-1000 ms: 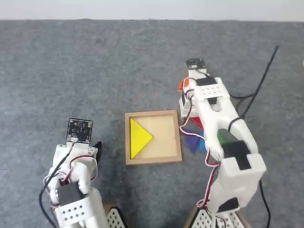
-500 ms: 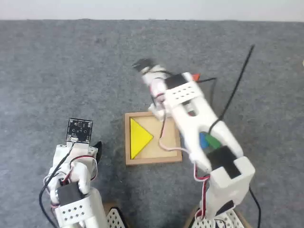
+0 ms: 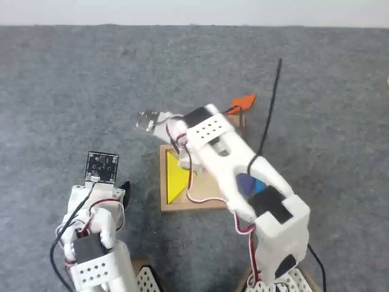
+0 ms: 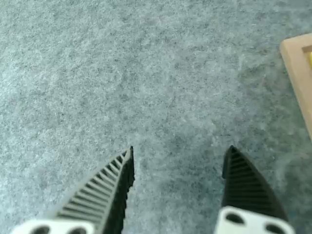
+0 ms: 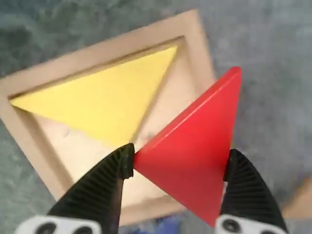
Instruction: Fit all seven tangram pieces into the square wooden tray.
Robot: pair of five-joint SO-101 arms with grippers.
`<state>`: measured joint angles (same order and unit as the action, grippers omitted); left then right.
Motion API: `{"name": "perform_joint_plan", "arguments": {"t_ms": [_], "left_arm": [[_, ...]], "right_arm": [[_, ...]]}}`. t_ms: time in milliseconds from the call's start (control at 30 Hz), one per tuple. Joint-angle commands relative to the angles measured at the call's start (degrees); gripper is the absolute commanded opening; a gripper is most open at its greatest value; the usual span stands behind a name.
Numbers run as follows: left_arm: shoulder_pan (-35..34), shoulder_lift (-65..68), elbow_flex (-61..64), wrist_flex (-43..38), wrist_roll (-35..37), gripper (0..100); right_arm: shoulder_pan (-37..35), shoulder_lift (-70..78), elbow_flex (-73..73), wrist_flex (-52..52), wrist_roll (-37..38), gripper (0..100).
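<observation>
Grey carpet (image 3: 73, 73), fuzzy and even, spread under everything, pale wall (image 3: 182, 12) as a narrow strip along its far edge.

Robotics lab bench, likely: grey felt tabletop (image 3: 73, 73), white servo arm (image 3: 94, 255) beside second arm (image 3: 213, 137), pale wall (image 3: 182, 12) behind.

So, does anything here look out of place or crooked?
Nothing looks damaged. The yellow triangle lies flat in the wooden tray. The red triangle is gripped by the right gripper above the tray, not seated. An orange piece lies on the carpet beyond the tray.
</observation>
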<state>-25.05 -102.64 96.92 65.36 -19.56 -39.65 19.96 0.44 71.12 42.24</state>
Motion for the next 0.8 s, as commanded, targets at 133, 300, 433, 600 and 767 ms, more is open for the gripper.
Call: {"name": "perform_joint_plan", "arguments": {"t_ms": [133,300,433,600,767], "left_arm": [[0.1,0.2,-0.4,-0.2,-0.6,28],[0.1,0.2,-0.4,-0.2,-0.6,28],[0.1,0.2,-0.4,-0.2,-0.6,28],[0.1,0.2,-0.4,-0.2,-0.6,28],[0.1,0.2,-0.4,-0.2,-0.6,28]], "right_arm": [[-2.9,0.0,-3.0,-2.2,2.5,20.5],[-2.8,0.0,-1.8,-0.3,9.3,20.5],[-2.4,0.0,-1.7,0.7,10.2,20.5],[-1.1,0.0,-1.7,0.4,10.2,20.5],[1.3,0.0,-1.7,0.6,9.8,20.4]]}}
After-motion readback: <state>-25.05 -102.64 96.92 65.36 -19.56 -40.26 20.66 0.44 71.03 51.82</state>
